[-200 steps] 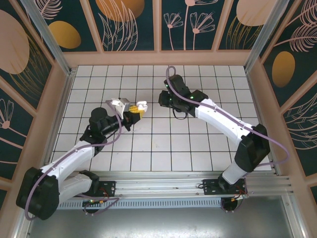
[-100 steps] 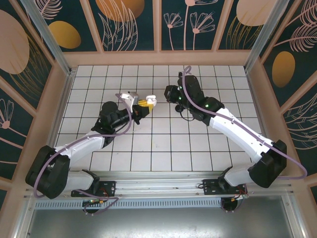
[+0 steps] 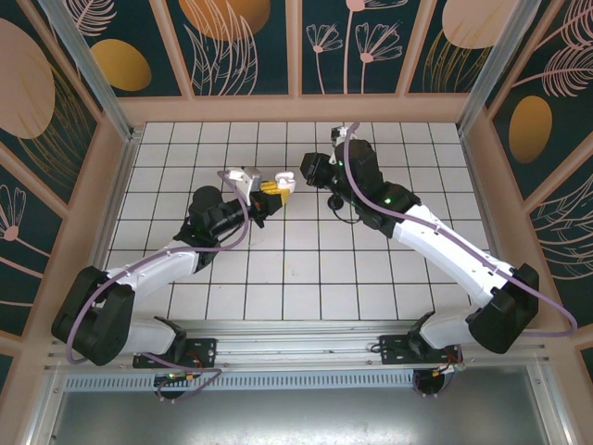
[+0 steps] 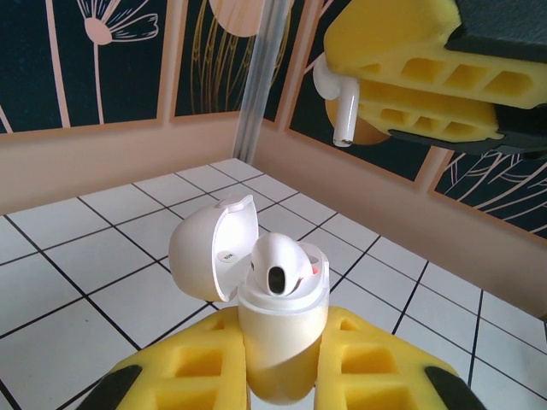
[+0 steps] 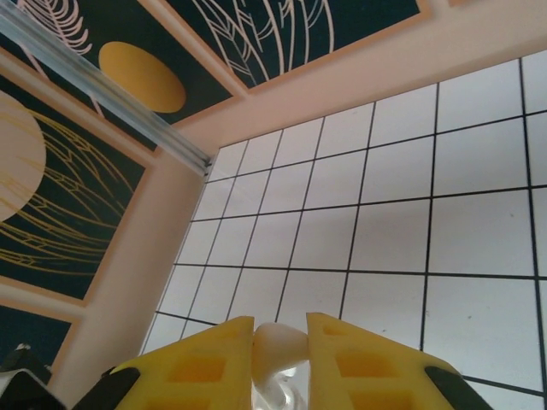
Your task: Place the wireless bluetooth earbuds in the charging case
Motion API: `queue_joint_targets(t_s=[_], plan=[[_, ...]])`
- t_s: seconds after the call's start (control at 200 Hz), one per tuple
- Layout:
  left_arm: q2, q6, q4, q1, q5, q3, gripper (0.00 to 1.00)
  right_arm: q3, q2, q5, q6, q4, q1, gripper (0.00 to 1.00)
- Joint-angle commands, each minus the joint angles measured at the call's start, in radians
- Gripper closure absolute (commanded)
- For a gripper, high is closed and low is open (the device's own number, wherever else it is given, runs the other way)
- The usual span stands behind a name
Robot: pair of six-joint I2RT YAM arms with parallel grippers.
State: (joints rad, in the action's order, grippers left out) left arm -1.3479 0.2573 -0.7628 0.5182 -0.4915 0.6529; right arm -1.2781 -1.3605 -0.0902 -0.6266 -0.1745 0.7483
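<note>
The tiled table [image 3: 371, 278] bears 2 arms: the left arm [image 3: 144, 271] and the right arm [image 3: 435, 234] point toward each other over its far middle. The left gripper [image 4: 278, 376] is clamped on the white case [image 4: 278, 342], which is held upright with its lid [image 4: 209, 256] swung open. The right gripper [image 5: 280, 337] pinches 1 white earbud [image 4: 342, 107], stem down, above and right of the case and apart from it. A 2nd earbud [image 4: 278, 272] sits in the case.
</note>
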Motion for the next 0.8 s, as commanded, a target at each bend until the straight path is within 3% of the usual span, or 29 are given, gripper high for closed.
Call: queue_joint_targets(t_s=[0.0,0.796], plan=[[-0.009,0.013,-0.050,0.005,-0.001,0.036,1.00,0.005,-0.018,0.039,0.012,0.056,0.011,0.81],[0.003,0.028,-0.044,0.005,-0.011,0.048,1.00,0.010,-0.078,0.070,0.013,0.056,0.047,0.81]])
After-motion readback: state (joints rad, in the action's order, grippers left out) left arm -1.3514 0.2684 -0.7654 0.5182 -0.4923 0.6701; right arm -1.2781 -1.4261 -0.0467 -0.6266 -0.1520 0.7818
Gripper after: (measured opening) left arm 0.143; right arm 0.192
